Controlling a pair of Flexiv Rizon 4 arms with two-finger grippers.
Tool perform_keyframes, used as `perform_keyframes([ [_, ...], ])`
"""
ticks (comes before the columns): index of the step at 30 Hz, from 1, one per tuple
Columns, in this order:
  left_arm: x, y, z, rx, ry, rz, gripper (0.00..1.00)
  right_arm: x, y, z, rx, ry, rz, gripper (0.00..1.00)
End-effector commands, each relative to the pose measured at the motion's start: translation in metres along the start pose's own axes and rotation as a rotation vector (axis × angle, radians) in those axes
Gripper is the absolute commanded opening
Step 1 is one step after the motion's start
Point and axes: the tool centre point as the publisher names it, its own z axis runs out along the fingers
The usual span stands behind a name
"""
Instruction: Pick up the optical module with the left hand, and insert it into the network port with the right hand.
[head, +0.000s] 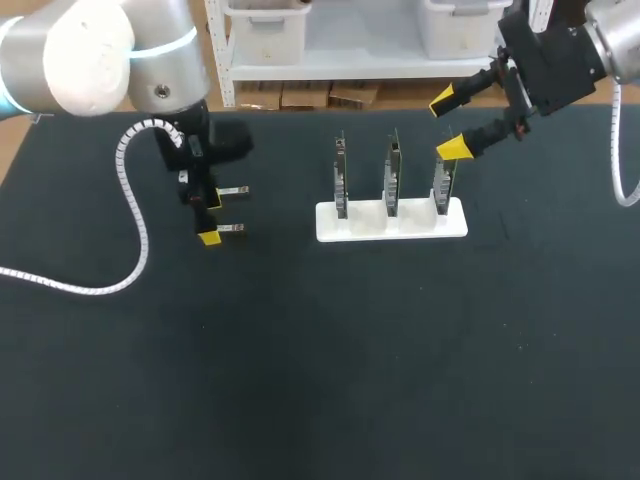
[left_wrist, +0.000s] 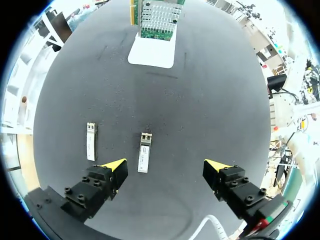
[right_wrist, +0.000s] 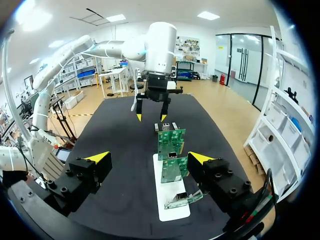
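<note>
Head view: the left gripper (head: 210, 219) hangs wide open over the optical module (head: 230, 228) on the table, while the right gripper (head: 448, 124), also spread wide, hovers above the white stand (head: 390, 226) of network cards (head: 391, 170). Left wrist view: the module lies between the fingers, with a second module (left_wrist: 90, 141) beside it. Right wrist view: the cards stand ahead of the gripper.

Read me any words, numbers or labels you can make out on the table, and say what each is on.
Nothing readable.
optical module: pale label, print too small to read.
second optical module: same, too small.
circuit boards in the white stand: no legible markings.
</note>
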Motion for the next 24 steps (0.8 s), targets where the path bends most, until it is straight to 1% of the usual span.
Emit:
perform_keyframes([
  [1, 0.003, 0.0, -0.001, -0.012, -0.006, -0.01, 1.0, 0.0, 0.002, 0.0, 0.004, 0.0, 0.0, 1.0],
  [2, 0.004, 0.001, -0.001, -0.017, -0.028, -0.017, 1.0, 0.0, 0.002, 0.0, 0.004, 0.0, 0.0, 1.0],
  [3, 0.005, 0.002, -0.001, -0.015, -0.029, -0.027, 1.0, 0.0, 0.002, 0.0, 0.004, 0.0, 0.0, 1.0],
  [6, 0.006, 0.003, -0.003, -0.045, 0.017, -0.06, 1.0, 0.0, 0.002, 0.0, 0.004, 0.0, 0.0, 1.0],
  [7, 0.006, 0.003, -0.004, -0.056, 0.048, -0.075, 1.0, 0.0, 0.002, 0.0, 0.004, 0.0, 0.0, 1.0],
  [9, 0.006, 0.002, -0.005, -0.055, 0.059, -0.059, 1.0, 0.0, 0.002, 0.0, 0.004, 0.0, 0.0, 1.0],
  [11, 0.007, 0.001, -0.005, -0.067, 0.101, -0.061, 1.0, 0.0, 0.002, 0.0, 0.004, 0.0, 0.0, 1.0],
  [13, 0.01, 0.001, -0.005, -0.068, 0.101, -0.064, 1.0, 0.0, 0.002, 0.0, 0.004, 0.0, 0.0, 1.0],
  [14, 0.011, 0.002, -0.006, -0.08, 0.119, -0.069, 1.0, 0.0, 0.002, 0.0, 0.004, 0.0, 0.0, 1.0],
  [18, 0.01, 0.006, -0.004, -0.087, 0.171, -0.039, 1.0, 0.0, 0.002, 0.0, 0.004, 0.0, 0.0, 1.0],
  [23, 0.009, 0.01, 0.01, -0.105, 0.179, -0.008, 1.0, 0.0, 0.002, 0.0, 0.004, 0.0, 0.0, 1.0],
  [24, 0.01, 0.01, 0.012, -0.122, 0.165, 0.012, 1.0, 0.0, 0.002, 0.0, 0.004, 0.0, 0.0, 1.0],
])
